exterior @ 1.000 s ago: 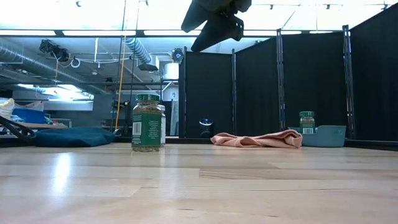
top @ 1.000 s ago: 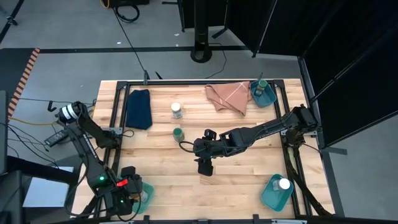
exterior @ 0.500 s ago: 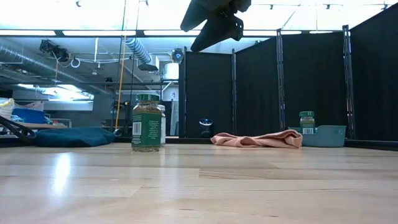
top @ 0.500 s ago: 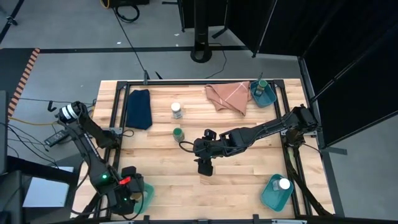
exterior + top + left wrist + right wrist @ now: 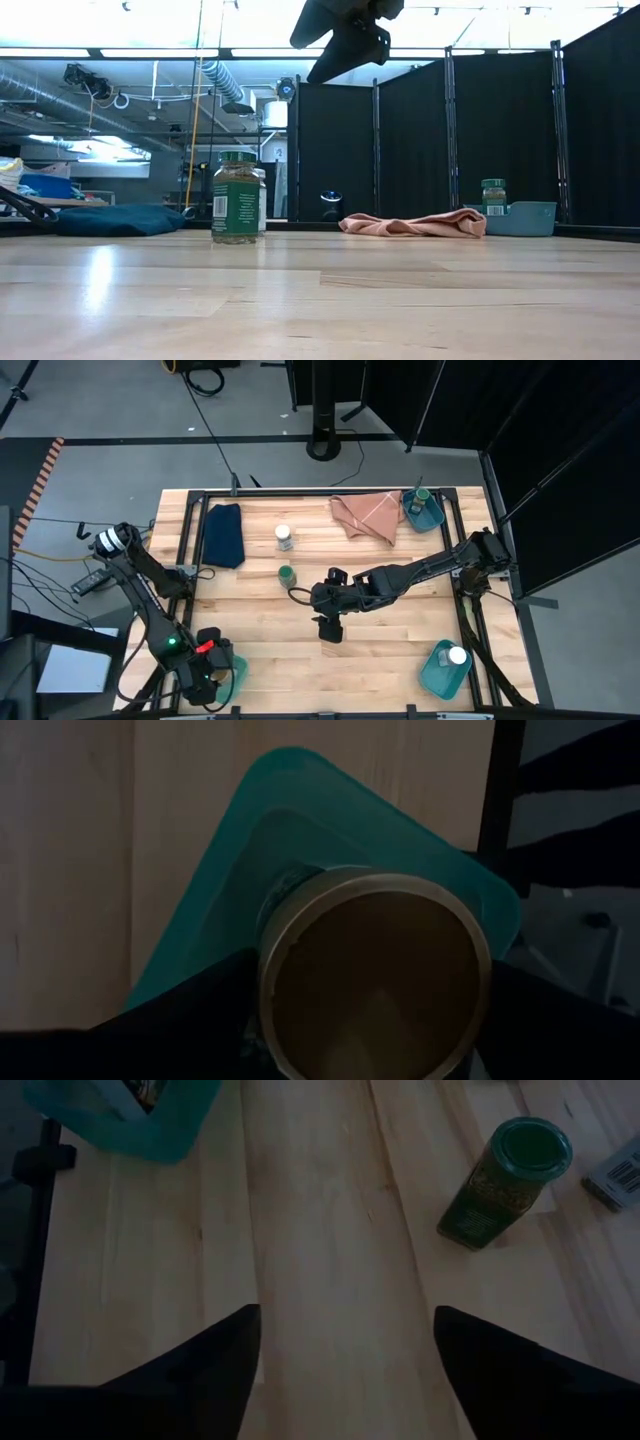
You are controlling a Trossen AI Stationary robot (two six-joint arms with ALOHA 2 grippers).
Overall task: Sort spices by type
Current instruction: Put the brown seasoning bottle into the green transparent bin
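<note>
Over teal bin (image 5: 240,870), left hand (image 5: 210,672) open.

Pale planked wooden bench (image 5: 390,645) with a smooth, faintly glossy finish, soft salmon-pink crumpled cloth (image 5: 365,515), matt navy folded cloth (image 5: 224,535), smooth teal plastic bin (image 5: 300,810), clear glossy green-lidded spice jar (image 5: 236,197)

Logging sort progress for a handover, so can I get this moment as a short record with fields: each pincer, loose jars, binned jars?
left pincer: over the near-left teal bin, a tan-lidded jar right below it
right pincer: open, empty, above bare wood mid-table
loose jars: green-lidded jar, white-lidded jar
binned jars: white-lidded in near-right bin; green-lidded in far-right bin
</note>
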